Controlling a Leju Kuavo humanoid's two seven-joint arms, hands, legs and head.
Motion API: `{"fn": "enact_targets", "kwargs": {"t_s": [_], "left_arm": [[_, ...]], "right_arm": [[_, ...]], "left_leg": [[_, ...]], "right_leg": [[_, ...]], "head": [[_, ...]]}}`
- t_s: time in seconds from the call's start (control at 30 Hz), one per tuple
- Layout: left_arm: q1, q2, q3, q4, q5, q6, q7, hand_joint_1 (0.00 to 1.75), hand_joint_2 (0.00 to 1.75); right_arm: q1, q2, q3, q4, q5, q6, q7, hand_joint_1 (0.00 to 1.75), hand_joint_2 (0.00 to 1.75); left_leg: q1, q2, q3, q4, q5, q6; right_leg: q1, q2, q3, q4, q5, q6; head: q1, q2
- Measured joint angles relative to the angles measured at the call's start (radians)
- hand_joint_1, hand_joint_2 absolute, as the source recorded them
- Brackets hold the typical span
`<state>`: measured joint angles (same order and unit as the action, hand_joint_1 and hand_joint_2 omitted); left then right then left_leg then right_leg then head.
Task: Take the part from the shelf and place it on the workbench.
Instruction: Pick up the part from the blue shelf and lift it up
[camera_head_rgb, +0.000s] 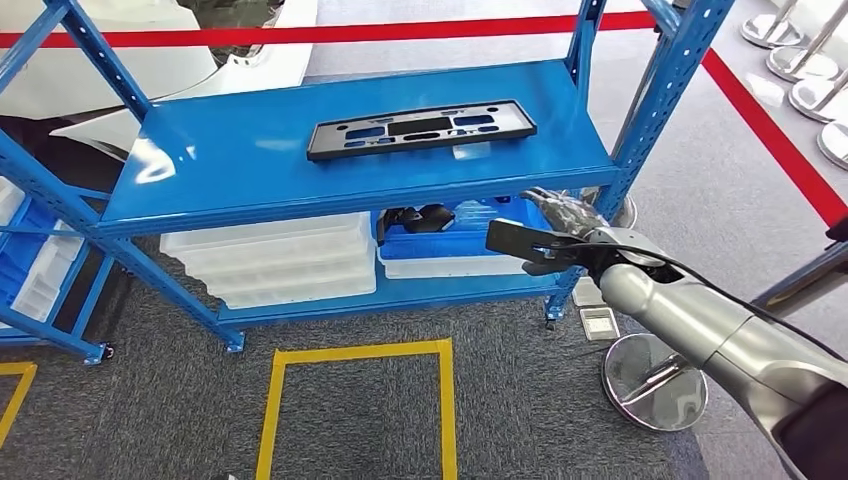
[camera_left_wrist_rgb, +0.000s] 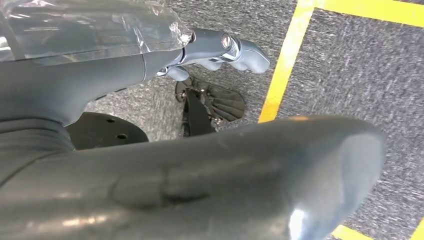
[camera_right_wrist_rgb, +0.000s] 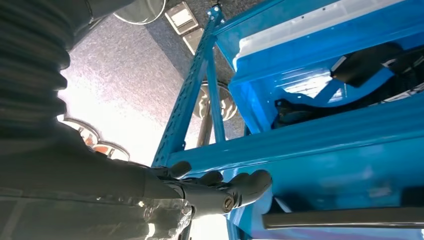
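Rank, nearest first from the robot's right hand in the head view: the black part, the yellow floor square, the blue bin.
From the right hand:
1. Blue bin, lower shelf, just beside it.
2. Black part, upper shelf.
3. Yellow floor square, on the carpet.

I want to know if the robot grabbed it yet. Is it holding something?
No. The black part lies untouched on the shelf; the right hand reaches below it, holding nothing.
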<state>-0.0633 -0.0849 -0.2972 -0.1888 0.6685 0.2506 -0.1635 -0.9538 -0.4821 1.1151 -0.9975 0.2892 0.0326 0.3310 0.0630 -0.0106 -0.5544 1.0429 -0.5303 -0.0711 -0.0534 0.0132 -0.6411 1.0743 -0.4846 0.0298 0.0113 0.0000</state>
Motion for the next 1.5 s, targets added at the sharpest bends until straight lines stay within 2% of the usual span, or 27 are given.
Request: {"fn": "enact_targets", "kwargs": {"t_s": [0.07, 0.13, 0.17, 0.2, 0.23, 0.3, 0.37, 0.4, 0.43, 0.53, 0.57, 0.63, 0.67, 0.7, 0.73, 0.77, 0.83, 0.9, 1.0, 1.03, 1.1, 1.17, 1.2, 1.23, 1.33, 1.4, 1.5], "left_arm": [[-0.002, 0.000, 0.000, 0.000, 0.002, 0.000, 0.000, 0.00, 0.00], [-0.001, 0.000, 0.000, 0.000, 0.002, 0.000, 0.001, 0.00, 0.00], [-0.001, 0.000, 0.000, 0.000, 0.003, 0.001, 0.002, 0.00, 0.00], [0.000, 0.000, 0.000, 0.000, 0.004, 0.002, 0.002, 0.00, 0.00], [0.000, 0.000, 0.000, 0.000, 0.004, 0.004, 0.002, 0.00, 0.00], [0.000, 0.002, 0.000, 0.000, 0.007, 0.007, 0.003, 0.00, 0.00], [0.000, 0.003, -0.001, 0.000, 0.011, 0.010, 0.003, 0.00, 0.00], [0.000, 0.004, -0.001, 0.000, 0.013, 0.011, 0.003, 0.00, 0.00], [0.000, 0.003, -0.001, 0.000, 0.015, 0.012, 0.002, 0.00, 0.00], [-0.001, 0.003, -0.002, 0.000, 0.019, 0.014, 0.002, 0.00, 0.00], [-0.001, 0.003, -0.003, 0.000, 0.021, 0.015, 0.002, 0.00, 0.00], [-0.002, 0.003, -0.005, 0.000, 0.022, 0.016, 0.002, 0.00, 0.00], [-0.001, 0.002, -0.006, 0.000, 0.023, 0.017, 0.002, 0.00, 0.00], [-0.001, 0.002, -0.007, 0.000, 0.023, 0.018, 0.002, 0.00, 0.00], [-0.001, 0.002, -0.008, 0.000, 0.023, 0.018, 0.002, 0.00, 0.00], [-0.001, 0.002, -0.009, 0.000, 0.024, 0.018, 0.001, 0.00, 0.00], [-0.003, 0.003, -0.014, 0.000, 0.030, 0.020, 0.000, 0.00, 0.00], [-0.003, 0.003, -0.018, 0.000, 0.036, 0.023, -0.001, 0.00, 0.00], [-0.004, 0.003, -0.022, 0.000, 0.038, 0.024, -0.001, 0.00, 0.00], [-0.004, 0.003, -0.023, 0.000, 0.039, 0.024, -0.001, 0.00, 0.00], [-0.004, 0.003, -0.024, 0.000, 0.042, 0.024, -0.001, 0.00, 0.00], [-0.003, 0.003, -0.024, 0.000, 0.045, 0.024, -0.001, 0.00, 0.00], [-0.002, 0.003, -0.024, 0.000, 0.047, 0.024, -0.001, 0.00, 0.00], [-0.001, 0.003, -0.024, 0.000, 0.048, 0.024, -0.001, 0.00, 0.00], [-0.001, 0.003, -0.024, 0.000, 0.052, 0.024, -0.001, 0.00, 0.00], [-0.001, 0.004, -0.024, 0.000, 0.053, 0.024, -0.001, 0.00, 0.00], [-0.001, 0.003, -0.024, 0.000, 0.054, 0.024, -0.001, 0.00, 0.00]], "right_arm": [[-0.003, 0.002, 0.000, 0.001, 0.002, 0.000, -0.003, 0.00, 1.75], [-0.002, 0.004, 0.000, 0.002, 0.004, 0.001, -0.005, 0.00, 1.75], [-0.002, 0.005, 0.000, 0.002, 0.005, 0.002, -0.007, 0.00, 1.75], [-0.001, 0.006, 0.001, 0.002, 0.008, 0.002, -0.011, 0.00, 1.75], [-0.001, 0.008, 0.001, 0.002, 0.014, 0.001, -0.016, 0.00, 1.75], [-0.005, 0.012, 0.002, 0.002, 0.032, -0.001, -0.029, 0.00, 1.75], [-0.012, 0.016, 0.005, 0.002, 0.046, -0.004, -0.038, 0.00, 1.75], [-0.015, 0.019, 0.008, 0.002, 0.050, -0.004, -0.040, 0.00, 1.75], [-0.017, 0.021, 0.009, 0.002, 0.053, -0.004, -0.043, 0.00, 1.75], [-0.023, 0.027, 0.013, 0.001, 0.068, -0.004, -0.055, 0.00, 1.75], [-0.028, 0.029, 0.015, 0.000, 0.076, -0.004, -0.062, 0.00, 1.75], [-0.036, 0.034, 0.021, 0.000, 0.094, -0.002, -0.075, 0.00, 1.75], [-0.037, 0.038, 0.026, 0.000, 0.102, 0.000, -0.081, 0.00, 1.75], [-0.037, 0.043, 0.031, -0.001, 0.108, 0.003, -0.085, 0.00, 1.75], [-0.040, 0.048, 0.035, -0.003, 0.112, 0.007, -0.088, 0.00, 1.75], [-0.044, 0.054, 0.040, -0.005, 0.117, 0.011, -0.090, 0.00, 1.75], [-0.057, 0.066, 0.047, -0.007, 0.122, 0.019, -0.096, 0.00, 1.75], [-0.066, 0.078, 0.056, -0.008, 0.126, 0.025, -0.103, 0.00, 1.75], [-0.076, 0.095, 0.065, -0.009, 0.129, 0.027, -0.106, 0.00, 1.75], [-0.082, 0.100, 0.068, -0.009, 0.129, 0.028, -0.107, 0.00, 1.75], [-0.091, 0.110, 0.070, -0.009, 0.130, 0.033, -0.111, 0.00, 1.75], [-0.094, 0.119, 0.076, -0.009, 0.128, 0.041, -0.114, 0.00, 1.75], [-0.094, 0.123, 0.079, -0.009, 0.127, 0.044, -0.116, 0.00, 1.75], [-0.094, 0.126, 0.082, -0.009, 0.126, 0.046, -0.117, 0.00, 1.75], [-0.095, 0.132, 0.085, -0.009, 0.123, 0.049, -0.119, 0.00, 1.75], [-0.097, 0.136, 0.088, -0.008, 0.122, 0.050, -0.119, 0.00, 1.75], [-0.099, 0.138, 0.094, -0.008, 0.121, 0.050, -0.119, 0.00, 1.75]], "left_leg": [[-0.006, 0.006, -0.046, 0.098, -0.043, 0.005], [-0.020, 0.007, -0.127, 0.234, -0.086, 0.016], [-0.029, 0.007, -0.159, 0.276, -0.088, 0.025], [-0.039, 0.007, -0.174, 0.281, -0.070, 0.038], [-0.051, 0.007, -0.170, 0.248, -0.034, 0.055], [-0.073, 0.006, -0.129, 0.127, 0.045, 0.098], [-0.089, 0.007, -0.096, 0.043, 0.075, 0.127], [-0.092, 0.007, -0.088, 0.029, 0.072, 0.134], [-0.096, 0.007, -0.082, 0.012, 0.073, 0.135], [-0.084, 0.011, -0.049, -0.041, 0.081, 0.130], [-0.079, 0.012, -0.038, -0.054, 0.084, 0.127], [-0.075, 0.012, -0.028, -0.059, 0.078, 0.125], [-0.072, 0.011, -0.025, -0.055, 0.073, 0.122], [-0.068, 0.011, -0.022, -0.050, 0.065, 0.118], [-0.063, 0.011, -0.019, -0.042, 0.056, 0.112], [-0.058, 0.011, -0.017, -0.031, 0.045, 0.105], [-0.054, 0.011, -0.019, -0.006, 0.023, 0.087], [-0.055, 0.011, -0.023, 0.007, 0.011, 0.075], [-0.053, 0.010, -0.021, 0.015, 0.000, 0.063], [-0.052, 0.010, -0.029, 0.040, -0.014, 0.058], [-0.050, 0.011, -0.079, 0.143, -0.057, 0.049], [-0.049, 0.011, -0.150, 0.259, -0.089, 0.047], [-0.049, 0.011, -0.172, 0.281, -0.081, 0.048], [-0.050, 0.011, -0.175, 0.265, -0.054, 0.051], [-0.057, 0.008, -0.109, 0.084, 0.059, 0.068], [-0.065, 0.007, -0.083, 0.020, 0.073, 0.078], [-0.065, 0.008, -0.071, -0.004, 0.070, 0.087]], "right_leg": [[0.006, -0.002, 0.009, -0.001, -0.005, -0.010], [0.018, -0.003, 0.016, -0.002, -0.012, -0.020], [0.025, -0.003, 0.020, -0.002, -0.015, -0.025], [0.034, -0.003, 0.026, -0.002, -0.020, -0.031], [0.043, -0.002, 0.033, -0.003, -0.025, -0.035], [0.057, -0.003, 0.051, -0.008, -0.034, -0.041], [0.058, -0.003, 0.062, -0.018, -0.038, -0.039], [0.056, -0.003, 0.064, -0.025, -0.037, -0.036], [0.053, -0.003, 0.066, -0.031, -0.036, -0.032], [0.055, -0.008, 0.063, -0.011, -0.054, -0.021], [0.055, -0.009, 0.043, 0.032, -0.075, -0.017], [0.050, -0.009, -0.029, 0.157, -0.119, -0.008], [0.046, -0.009, -0.062, 0.203, -0.124, -0.003], [0.042, -0.009, -0.080, 0.217, -0.109, 0.003], [0.037, -0.010, -0.079, 0.189, -0.074, 0.008], [0.032, -0.011, -0.062, 0.131, -0.029, 0.014], [0.028, -0.012, -0.024, 0.027, 0.021, 0.023], [0.033, -0.010, -0.012, -0.001, 0.014, 0.014], [0.033, -0.009, -0.005, -0.007, 0.009, -0.011], [0.032, -0.009, 0.001, -0.011, 0.007, -0.017], [0.030, -0.010, 0.011, -0.014, 0.002, -0.026], [0.032, -0.010, 0.019, -0.014, -0.005, -0.030], [0.033, -0.009, 0.023, -0.014, -0.009, -0.031], [0.034, -0.008, 0.030, -0.014, -0.013, -0.032], [0.035, -0.007, 0.053, -0.018, -0.028, -0.028], [0.034, -0.006, 0.058, -0.023, -0.032, -0.019], [0.035, -0.007, 0.063, -0.030, -0.035, -0.002]], "head": [[-0.018, 0.000], [-0.033, 0.000], [-0.040, 0.000], [-0.047, 0.000], [-0.052, 0.000], [-0.054, 0.000], [-0.047, 0.000], [-0.045, 0.000], [-0.048, 0.000], [-0.049, 0.000], [-0.045, 0.000], [-0.036, 0.000], [-0.032, 0.000], [-0.028, 0.000], [-0.023, 0.000], [-0.018, 0.000], [-0.008, 0.000], [-0.003, 0.000], [-0.008, 0.000], [-0.012, 0.000], [-0.024, 0.000], [-0.036, 0.000], [-0.041, 0.000], [-0.046, 0.000], [-0.055, 0.000], [-0.057, 0.000], [-0.055, 0.000]]}}
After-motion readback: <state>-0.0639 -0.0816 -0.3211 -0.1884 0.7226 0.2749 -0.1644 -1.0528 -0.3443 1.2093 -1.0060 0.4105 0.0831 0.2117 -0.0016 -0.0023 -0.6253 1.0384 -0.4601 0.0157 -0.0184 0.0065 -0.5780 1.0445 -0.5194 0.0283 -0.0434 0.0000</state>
